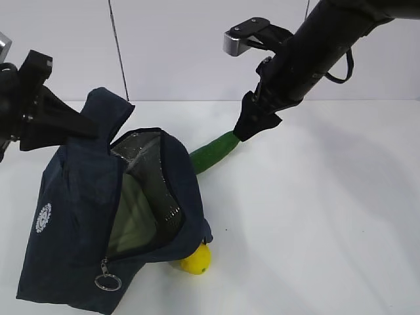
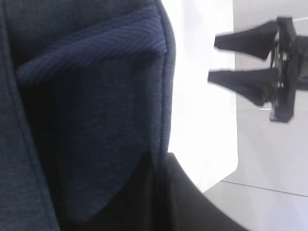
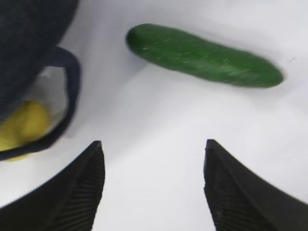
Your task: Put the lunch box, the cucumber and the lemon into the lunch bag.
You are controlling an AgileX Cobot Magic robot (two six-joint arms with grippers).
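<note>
Lunch bag [image 1: 79, 223], dark navy with foil lining, stands at the near left of the white tabletop [image 1: 328, 210], zipper open, its upper fabric pinched in the left gripper [image 1: 46, 125], whose jaws are shut on it; a pale green shape shows inside. Lemon [image 1: 197, 260] lies on the tabletop against the bag's near right corner. Cucumber [image 3: 204, 55] lies just right of the bag; the right gripper [image 3: 154, 187] hovers above it, jaws wide apart, empty.

One lunch bag [image 1: 79, 223], one cucumber [image 3: 204, 55], one lemon [image 1: 197, 260], two hands.
</note>
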